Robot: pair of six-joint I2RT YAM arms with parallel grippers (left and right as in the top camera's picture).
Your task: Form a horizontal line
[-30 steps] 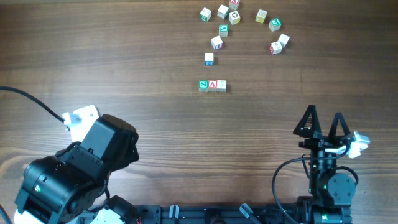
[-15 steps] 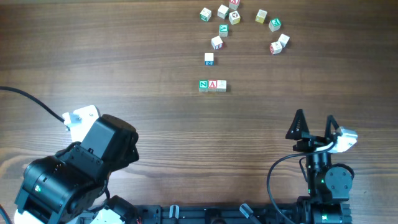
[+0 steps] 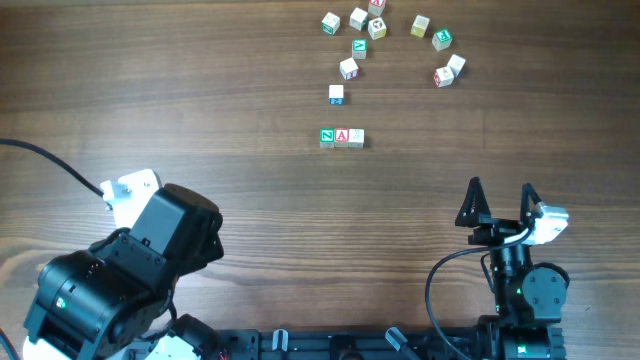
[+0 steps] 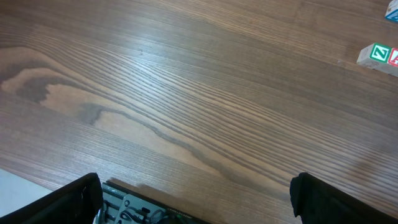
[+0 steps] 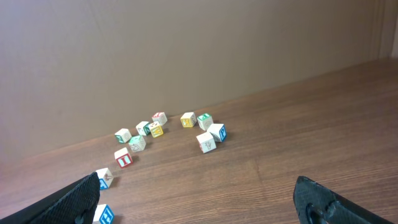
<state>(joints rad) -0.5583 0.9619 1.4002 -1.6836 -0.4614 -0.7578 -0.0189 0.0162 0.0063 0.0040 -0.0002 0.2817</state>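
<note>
overhead: a short row of three small pale wooden alphabet cubes (image 3: 341, 138) lies near the middle of the brown wood-grain tabletop (image 3: 200, 100), running left to right. order from the robot's left: green-lettered cube (image 3: 327, 137), red "a" cube (image 3: 342, 137), pale-faced cube (image 3: 356, 138). they sit side by side, apparently touching, faces roughly aligned. a single blue-lettered wooden cube (image 3: 336, 94) sits apart on the far side of the row, and beyond it a loose scatter of small wooden alphabet cubes (image 3: 358, 18) spreads along the far edge. right end effector (image 3: 500, 192) is at the near right of the tabletop, well apart from the row, its two black fingers spread wide and pointing toward the far side; nothing between them in overhead or right wrist view. left end effector (image 4: 196, 199): the left wrist view shows both finger ends at the lower corners, wide open over bare wood, holding nothing; the green-lettered cube shows at that view's upper right edge. the left arm body sits at the near left corner.
</note>
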